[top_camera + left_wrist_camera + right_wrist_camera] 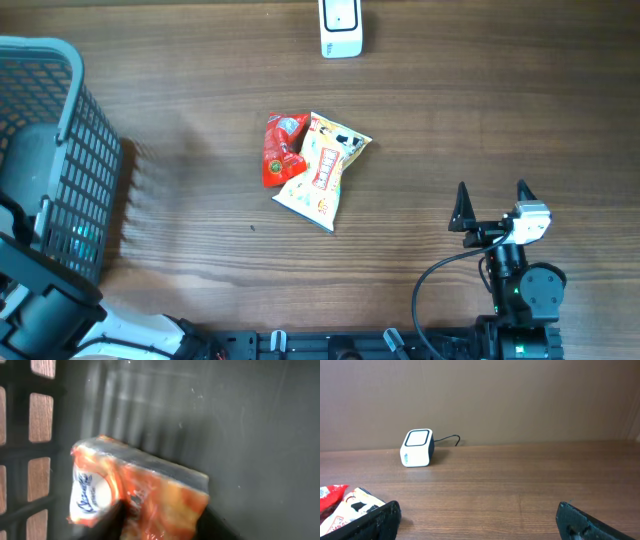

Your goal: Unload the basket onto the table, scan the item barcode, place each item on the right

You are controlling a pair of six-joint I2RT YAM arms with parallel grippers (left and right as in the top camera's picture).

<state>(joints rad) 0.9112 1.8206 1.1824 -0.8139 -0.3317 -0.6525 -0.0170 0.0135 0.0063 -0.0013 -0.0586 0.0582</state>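
Lower left, in the grey plastic lattice basket (95,160), our left gripper (159,529) hovers at a glossy orange packet (150,492), grip unclear; right gripper (491,195) spread. Slick film could slip.

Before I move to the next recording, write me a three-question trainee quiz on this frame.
1. True or false: the right gripper holds a packet.
2. The white scanner stands: A) at the far edge of the table; B) between the right gripper's fingers; C) on top of a packet.
3. How many snack packets lie on the open table?
Key: 1 false, it is open and empty. 2 A. 3 two, a red packet and a yellow packet, overlapping.
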